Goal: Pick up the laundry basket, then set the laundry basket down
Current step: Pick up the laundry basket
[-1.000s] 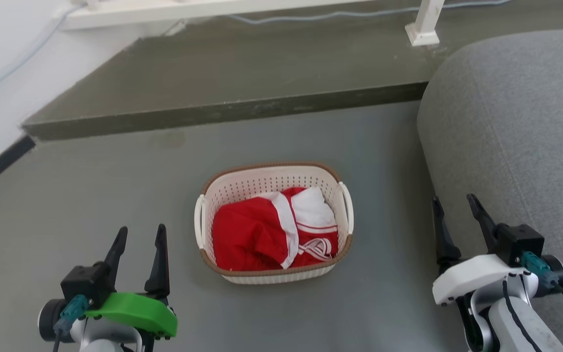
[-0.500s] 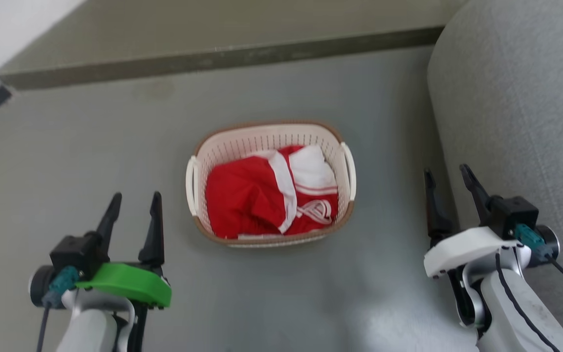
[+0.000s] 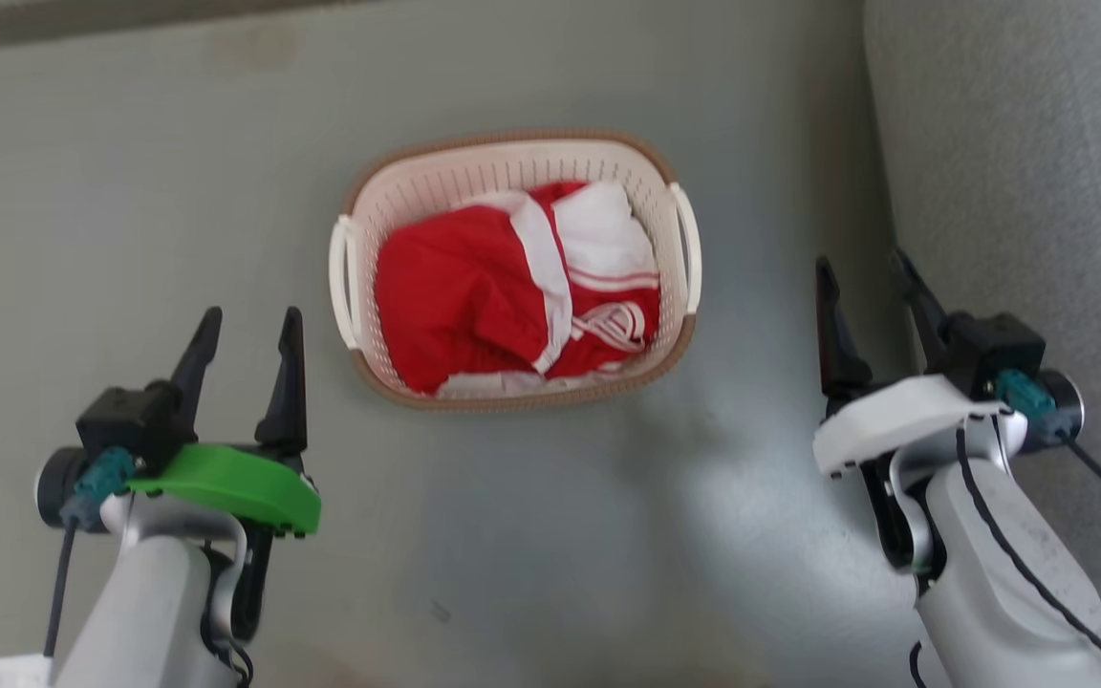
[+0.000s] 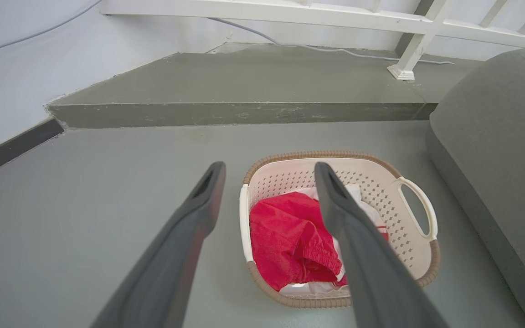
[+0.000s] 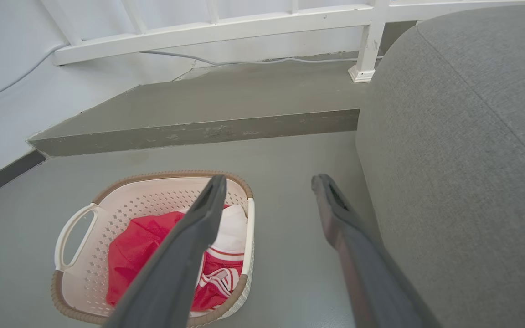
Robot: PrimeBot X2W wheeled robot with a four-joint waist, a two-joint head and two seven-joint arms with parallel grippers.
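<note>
On the grey floor, between the two arms, the laundry basket is sitting upright, with red-and-white clothing lying bunched inside it. Its two white side handles are facing outward, one toward each arm.

The left tool is hovering near the left handle without touching it, its two dark fingers standing spread with nothing between them. In the left wrist view those fingers are framing the basket's near left side. The right tool is hanging further out from the right handle, also spread and empty, and is sitting just beside the grey fabric sofa.

Judging from this, nothing of the task is done yet. The basket is resting fully on the floor and neither tool is making contact, so the pickup appears to be only in its approach. What is remaining is bringing both tools in to the handles, closing on them, lifting the basket level, and then setting it back down. The right side seems to be needing the longer reach.
</note>
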